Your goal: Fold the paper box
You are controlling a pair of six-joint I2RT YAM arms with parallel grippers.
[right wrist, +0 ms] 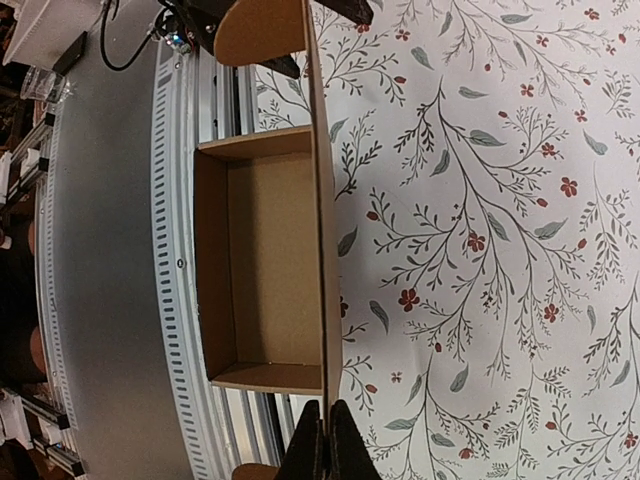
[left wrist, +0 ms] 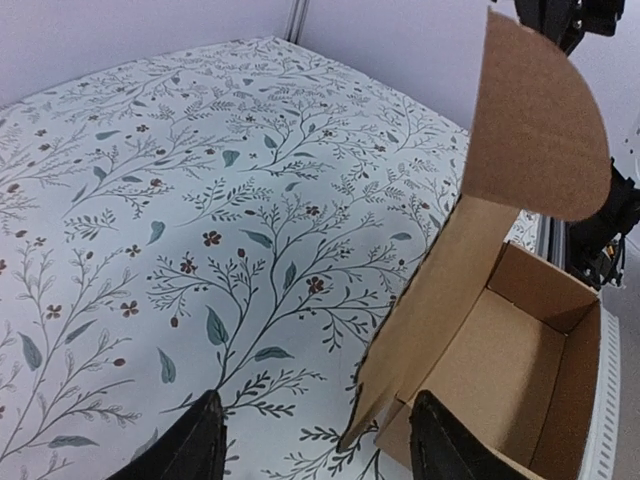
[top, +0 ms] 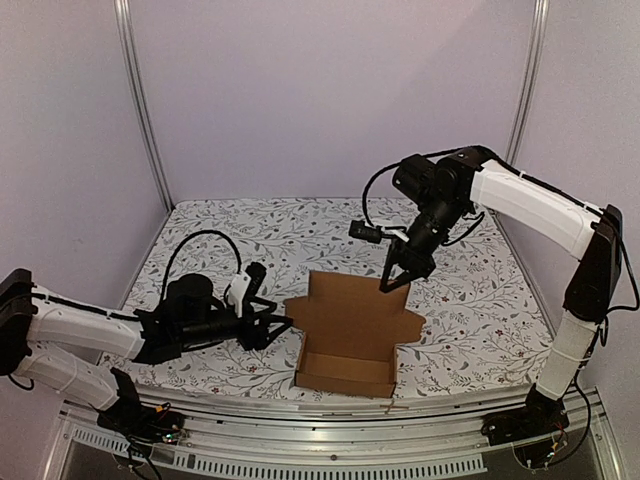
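Note:
The paper box (top: 345, 345) is plain brown cardboard, an open tray at the table's near edge with its lid panel (top: 352, 305) standing upright behind it. My right gripper (top: 393, 285) is shut on the lid's top edge near its right end; in the right wrist view the gripper (right wrist: 327, 408) pinches the thin lid edge (right wrist: 320, 200) above the tray (right wrist: 265, 260). My left gripper (top: 280, 328) is open at the box's left side. In the left wrist view the gripper (left wrist: 315, 400) has its fingers either side of the lid's lower left corner (left wrist: 420, 320), without gripping it. A rounded flap (left wrist: 535, 120) stands up.
The table carries a white floral cloth (top: 250, 240). A slotted metal rail (top: 330, 435) runs along the near edge right under the box. Pale enclosure walls (top: 330, 90) stand behind and at both sides. A black cable (top: 205, 240) loops over the left arm.

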